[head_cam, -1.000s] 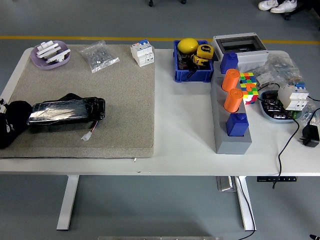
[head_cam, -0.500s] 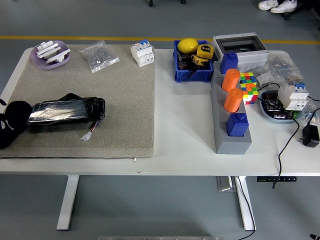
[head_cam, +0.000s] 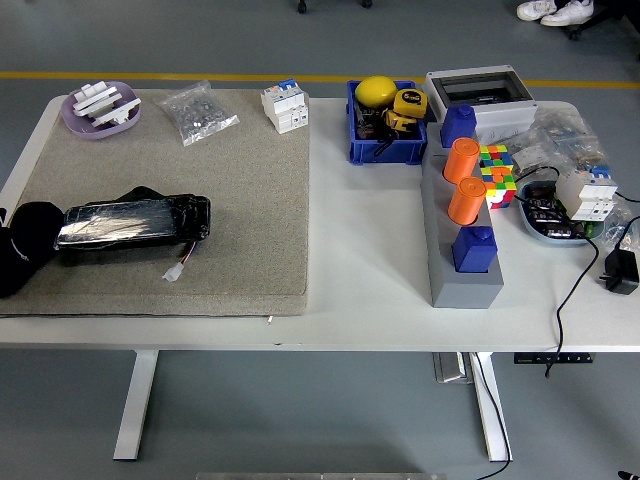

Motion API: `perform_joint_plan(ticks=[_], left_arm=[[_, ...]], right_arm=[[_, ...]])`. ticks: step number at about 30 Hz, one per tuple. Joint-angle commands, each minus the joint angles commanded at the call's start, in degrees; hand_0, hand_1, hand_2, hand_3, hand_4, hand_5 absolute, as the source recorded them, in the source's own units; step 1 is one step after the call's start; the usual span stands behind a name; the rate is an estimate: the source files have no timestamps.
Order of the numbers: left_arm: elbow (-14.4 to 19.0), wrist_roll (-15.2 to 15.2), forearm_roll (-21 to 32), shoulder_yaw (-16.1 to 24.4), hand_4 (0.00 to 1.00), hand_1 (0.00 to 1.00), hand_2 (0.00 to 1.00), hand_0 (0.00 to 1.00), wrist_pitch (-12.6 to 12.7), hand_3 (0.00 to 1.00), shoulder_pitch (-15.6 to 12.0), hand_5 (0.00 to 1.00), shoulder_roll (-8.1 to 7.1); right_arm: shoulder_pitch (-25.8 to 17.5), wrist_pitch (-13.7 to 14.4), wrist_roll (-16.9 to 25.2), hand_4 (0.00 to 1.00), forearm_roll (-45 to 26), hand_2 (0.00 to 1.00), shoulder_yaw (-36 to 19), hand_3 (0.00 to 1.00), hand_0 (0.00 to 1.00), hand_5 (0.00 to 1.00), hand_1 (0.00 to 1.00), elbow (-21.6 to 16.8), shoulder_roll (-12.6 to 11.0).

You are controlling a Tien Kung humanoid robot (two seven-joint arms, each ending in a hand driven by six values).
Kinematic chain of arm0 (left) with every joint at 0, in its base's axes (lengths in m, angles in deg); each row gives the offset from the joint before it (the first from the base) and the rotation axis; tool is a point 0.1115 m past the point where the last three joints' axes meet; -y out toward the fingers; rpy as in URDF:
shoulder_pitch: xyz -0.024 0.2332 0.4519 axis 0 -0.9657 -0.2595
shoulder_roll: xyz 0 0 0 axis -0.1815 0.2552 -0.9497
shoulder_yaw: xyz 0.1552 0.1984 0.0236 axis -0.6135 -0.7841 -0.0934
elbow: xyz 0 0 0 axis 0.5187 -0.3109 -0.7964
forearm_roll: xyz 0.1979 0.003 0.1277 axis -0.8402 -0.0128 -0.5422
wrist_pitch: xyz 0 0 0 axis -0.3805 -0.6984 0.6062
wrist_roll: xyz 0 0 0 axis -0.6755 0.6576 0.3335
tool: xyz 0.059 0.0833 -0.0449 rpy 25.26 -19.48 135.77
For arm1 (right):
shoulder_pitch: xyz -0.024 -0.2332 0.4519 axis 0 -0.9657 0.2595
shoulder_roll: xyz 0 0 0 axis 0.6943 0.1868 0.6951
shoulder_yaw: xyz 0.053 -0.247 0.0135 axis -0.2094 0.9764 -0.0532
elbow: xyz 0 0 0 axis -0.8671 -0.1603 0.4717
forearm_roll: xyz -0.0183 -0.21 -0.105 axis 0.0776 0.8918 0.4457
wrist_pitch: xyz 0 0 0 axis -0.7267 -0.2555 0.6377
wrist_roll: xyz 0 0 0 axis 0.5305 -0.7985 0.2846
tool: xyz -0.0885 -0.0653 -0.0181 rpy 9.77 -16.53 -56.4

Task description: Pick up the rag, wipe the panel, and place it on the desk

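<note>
A black, shiny flat panel [head_cam: 133,226] lies on the beige mat [head_cam: 230,200] at the left, with a short wire and a white plug [head_cam: 173,272] at its front. A black rounded mass [head_cam: 22,247] sits at the picture's left edge, touching the panel's left end. It looks like a dark rag. No other rag shows anywhere on the table. My right arm is out of view.
On the mat's far edge are a purple dish [head_cam: 100,108], a bag of screws [head_cam: 197,112] and a white breaker [head_cam: 285,106]. To the right stand a blue bin [head_cam: 385,125], a grey block holder [head_cam: 461,235] with orange and blue pieces, a colour cube [head_cam: 497,173] and cables.
The black mass at the left edge has shifted slightly; its white marking has moved. Everything else is as before.
</note>
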Motion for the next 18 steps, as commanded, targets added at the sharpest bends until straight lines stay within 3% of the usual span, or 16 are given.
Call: perform_joint_plan(ticks=[5,9,18], left_arm=[[0.13,-4.16,12.16,2.76,0.633,0.693,0.672,0.462,-1.41,0.587,-0.37,0.109,2.31],[-0.11,-7.37,21.83,2.57,0.639,0.692,0.665,0.469,-3.8,0.59,-0.33,0.093,3.47],[-0.56,-10.25,40.77,7.14,0.64,0.693,0.666,0.468,-9.95,0.591,-1.01,0.074,6.62]], right_arm=[[-0.09,-0.13,-0.03,0.998,-0.15,0.708,0.25,0.676,0.74,0.597,0.429,0.07,0.21],[-0.06,-0.29,-0.11,0.998,-0.38,0.708,0.41,0.675,0.741,0.596,0.428,0.19,0.26],[-0.2,-2.1,-0.98,0.998,-0.37,0.708,0.69,0.676,0.742,0.596,0.429,0.34,0.44]])
